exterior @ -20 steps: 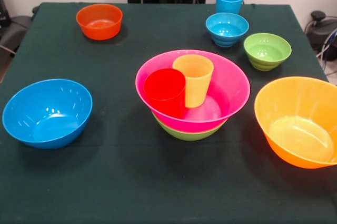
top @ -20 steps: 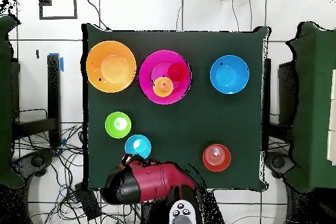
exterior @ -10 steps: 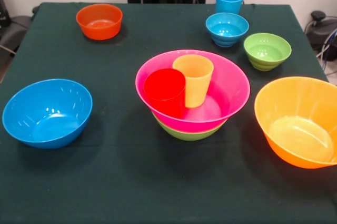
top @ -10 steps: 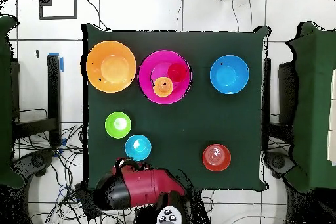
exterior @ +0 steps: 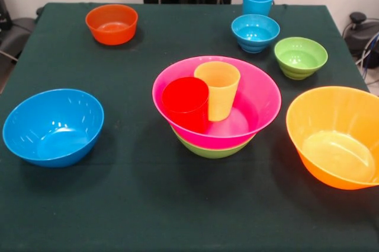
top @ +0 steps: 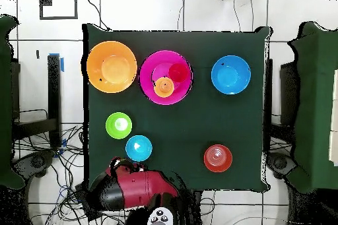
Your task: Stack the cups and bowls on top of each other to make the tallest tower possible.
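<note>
A robotics lab. A red and black robot arm stands at the edge of a surface draped in dark green cloth, with loose cables tangled over a pale tiled floor marked with tape. More cables trail beside the surface.

red cup and yellow cup in pink bowl on dark green table

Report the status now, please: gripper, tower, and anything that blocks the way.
Gripper open and empty; arm back at table edge. Tower: pink bowl on green bowl, red cup and yellow cup inside. Nothing blocking.
</note>
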### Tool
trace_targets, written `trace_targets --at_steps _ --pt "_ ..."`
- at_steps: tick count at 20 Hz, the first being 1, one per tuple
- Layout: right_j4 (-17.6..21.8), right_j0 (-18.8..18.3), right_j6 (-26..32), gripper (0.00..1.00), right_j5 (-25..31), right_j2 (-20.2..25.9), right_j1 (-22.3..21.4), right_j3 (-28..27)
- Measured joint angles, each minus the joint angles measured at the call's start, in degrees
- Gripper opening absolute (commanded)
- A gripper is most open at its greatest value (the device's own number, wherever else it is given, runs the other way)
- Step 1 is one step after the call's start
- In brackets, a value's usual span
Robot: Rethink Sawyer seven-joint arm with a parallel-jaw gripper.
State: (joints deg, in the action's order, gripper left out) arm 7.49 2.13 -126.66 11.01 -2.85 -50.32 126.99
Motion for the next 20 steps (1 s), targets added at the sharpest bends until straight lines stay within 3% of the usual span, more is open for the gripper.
trace_targets --at_steps 12,20 --pt "-1.4 0.3 0.0 1.00 -0.7 -0.3 1.6 0.0" --pt "-5.3 6.0 -0.6 1.00 -1.9 -2.6 4.2 0.0"
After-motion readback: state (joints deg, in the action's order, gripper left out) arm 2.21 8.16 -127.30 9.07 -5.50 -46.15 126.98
